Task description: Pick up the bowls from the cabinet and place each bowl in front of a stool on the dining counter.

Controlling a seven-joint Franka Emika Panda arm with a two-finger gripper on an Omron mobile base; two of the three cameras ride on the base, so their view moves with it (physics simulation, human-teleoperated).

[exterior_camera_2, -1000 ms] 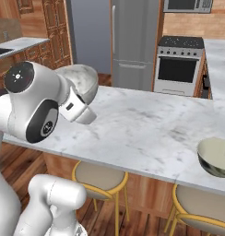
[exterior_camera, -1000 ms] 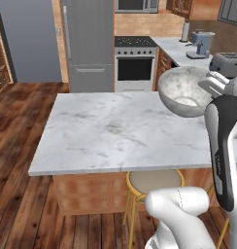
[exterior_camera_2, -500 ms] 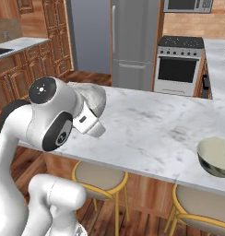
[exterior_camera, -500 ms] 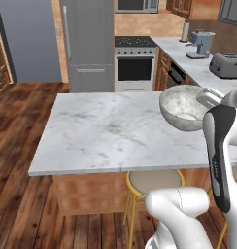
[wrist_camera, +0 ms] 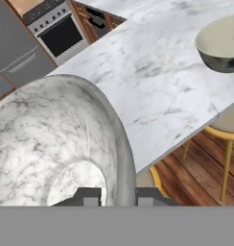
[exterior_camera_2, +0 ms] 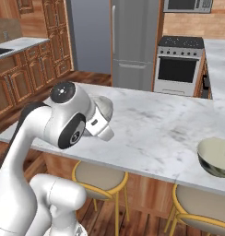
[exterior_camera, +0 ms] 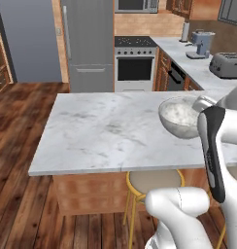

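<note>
1. One speckled grey-white stone-look bowl (exterior_camera: 179, 116) shows in the left base view, low over the right part of the big white marble dining counter (exterior_camera: 106, 131). The white robot arm (exterior_camera: 215, 146) covers the bowl's right side. A round tan stool with a yellow rim (exterior_camera: 154, 182) stands under the counter's near edge, just below the bowl. A silver fridge (exterior_camera: 89, 44) and a white oven (exterior_camera: 134, 68) stand far behind.

2. Two bowls show in the right base view. The grey-white bowl (exterior_camera_2: 104, 108) peeks out from behind the arm's big white joint (exterior_camera_2: 68, 115), over the counter's left part (exterior_camera_2: 151, 129). The cream bowl with a dark patterned outside (exterior_camera_2: 216, 157) sits on the counter near its right front edge, well apart from the first one. One stool (exterior_camera_2: 98, 177) stands below the arm and another (exterior_camera_2: 204, 205) below the cream bowl.

3. Two dark finger tips of the gripper (wrist_camera: 118, 197) show in the hand view, pinching the rim of the grey-white bowl (wrist_camera: 56, 144), one tip inside it and one outside. The cream bowl (wrist_camera: 219, 44) sits far off on the marble (wrist_camera: 152, 81).
</note>
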